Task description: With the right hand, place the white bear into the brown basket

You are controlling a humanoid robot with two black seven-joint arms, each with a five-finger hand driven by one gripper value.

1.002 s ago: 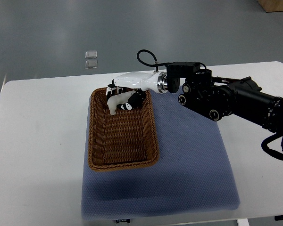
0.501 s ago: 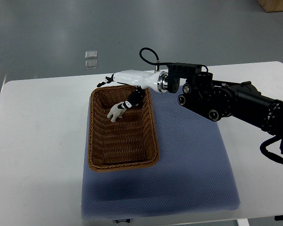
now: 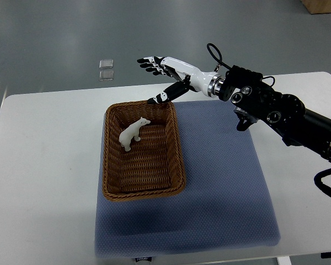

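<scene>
One view, steeply from above. A white tabletop [image 3: 44, 165] with rounded corners carries a blue-grey mat [image 3: 220, 187] of fine dimpled weave, roughly square. On the mat's left part sits the basket [image 3: 111, 182], a brown wicker rectangle with a thick braided rim and sloping woven walls. The bear [image 3: 133, 132] stands inside it, in the far half, on the woven floor; it is small, smooth and white, on four legs, its head pointing toward the far right corner. Nothing touches it.

The right hand [image 3: 166, 74] hangs in the air beyond the basket's far rim, apart from the bear. Its shell is glossy white with black joints and fingertips. The fingers [image 3: 149, 62] are spread wide and hold nothing, reaching left over the tabletop's far edge, while the thumb [image 3: 163, 96] points down toward the rim's far right corner. A metal wrist ring joins it to a bulky black arm [image 3: 281, 113] with round joint caps and a looped cable, coming in from the right edge.
</scene>
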